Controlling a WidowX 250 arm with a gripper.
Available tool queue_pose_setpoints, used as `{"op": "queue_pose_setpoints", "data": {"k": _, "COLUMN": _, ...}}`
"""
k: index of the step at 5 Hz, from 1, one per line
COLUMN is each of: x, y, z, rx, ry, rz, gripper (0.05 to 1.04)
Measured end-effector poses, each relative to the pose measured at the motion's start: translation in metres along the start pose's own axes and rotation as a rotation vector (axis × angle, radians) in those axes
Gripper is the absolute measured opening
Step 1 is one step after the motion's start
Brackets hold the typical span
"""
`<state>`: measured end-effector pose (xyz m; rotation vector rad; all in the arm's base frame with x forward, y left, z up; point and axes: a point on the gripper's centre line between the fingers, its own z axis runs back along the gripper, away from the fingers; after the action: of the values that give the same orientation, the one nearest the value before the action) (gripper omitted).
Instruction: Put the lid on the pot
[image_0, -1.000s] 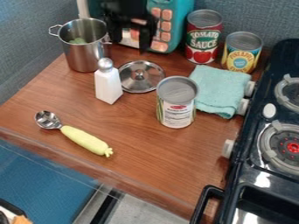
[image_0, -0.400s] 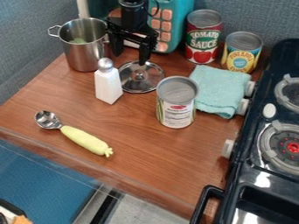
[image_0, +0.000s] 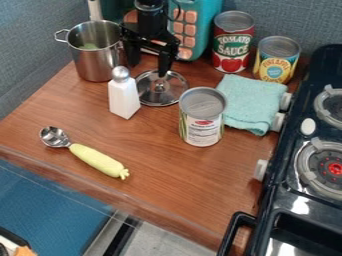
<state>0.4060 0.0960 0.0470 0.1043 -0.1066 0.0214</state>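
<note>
The black gripper (image_0: 148, 69) hangs at the upper left over the back of the counter, its two fingers apart with nothing between them. One finger stands at the pot's right side, the other over the far edge of the lid. The round metal lid (image_0: 148, 95) lies flat on the wood with its knob up, just below the gripper. To the left stands the steel pot (image_0: 95, 64), upright and uncovered, with something green inside.
A white shaker (image_0: 123, 98) with a silver top stands between pot and lid. A can (image_0: 202, 126) is right of the lid, near a teal cloth (image_0: 252, 104). Two more cans, a teal toy and the stove (image_0: 304, 195) lie beyond; a scoop (image_0: 97, 159) is in front.
The gripper has come down from the top edge toward the lid, its fingers apart throughout. The lid, pot and other objects have not moved.
</note>
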Motion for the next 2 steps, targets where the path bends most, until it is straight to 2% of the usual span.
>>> {"op": "queue_pose_setpoints", "data": {"k": 2, "x": -0.0121, "y": -0.0111, "z": -0.0147, "rx": 0.005, "ry": 0.026, "rz": -0.017, "gripper": 1.0}}
